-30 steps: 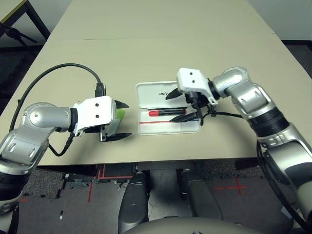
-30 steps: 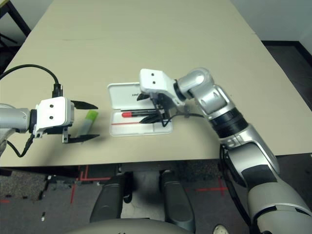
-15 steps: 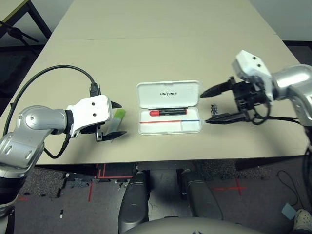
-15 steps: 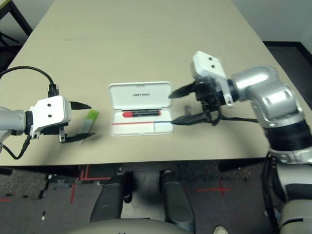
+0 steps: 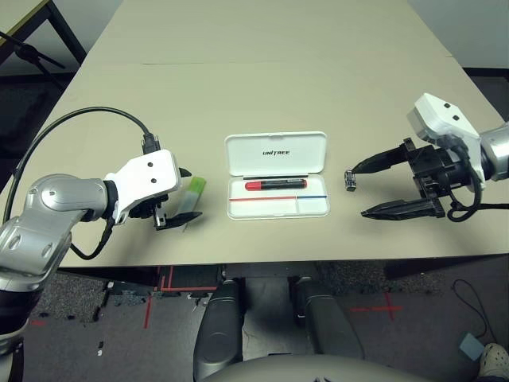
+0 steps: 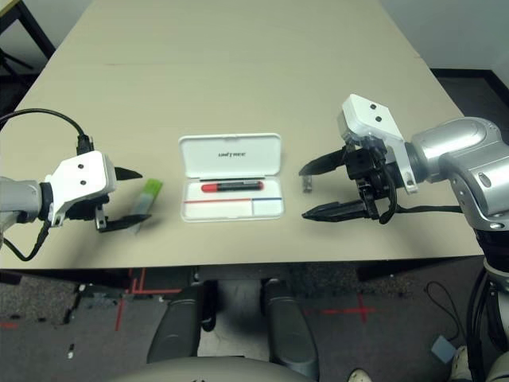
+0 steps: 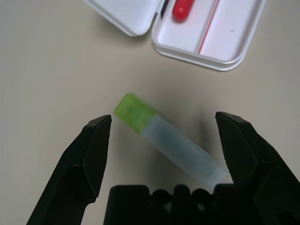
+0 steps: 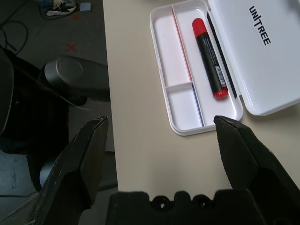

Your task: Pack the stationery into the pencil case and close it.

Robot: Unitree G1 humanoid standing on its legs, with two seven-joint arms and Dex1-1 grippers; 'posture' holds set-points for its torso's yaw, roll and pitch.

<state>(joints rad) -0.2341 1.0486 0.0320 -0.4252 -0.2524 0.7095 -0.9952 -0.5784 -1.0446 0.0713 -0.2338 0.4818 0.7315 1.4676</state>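
Observation:
The white pencil case (image 5: 270, 208) lies open at the table's middle, its lid with "UNITREE" print folded back. The red marker (image 5: 274, 185) with a black end lies in the tray's far compartment, also seen as the marker (image 8: 209, 61). The pale green-and-white stick (image 5: 192, 194) lies flat on the table left of the case. My left gripper (image 5: 191, 193) is open and low over it, one finger on each side of the stick (image 7: 164, 140). The tiny metal piece (image 5: 348, 180) sits right of the case. My right gripper (image 5: 359, 191) hangs open just beside it, holding nothing.
A black cable (image 5: 95, 119) loops from my left wrist over the table's left side. The table's front edge (image 5: 278, 259) runs close below both grippers. Beyond that edge the dark floor (image 8: 56, 28) shows.
My right gripper pulled out of the case and swung right, leaving the red marker in the tray. My left gripper moved slightly left, so its fingers now straddle the green stick.

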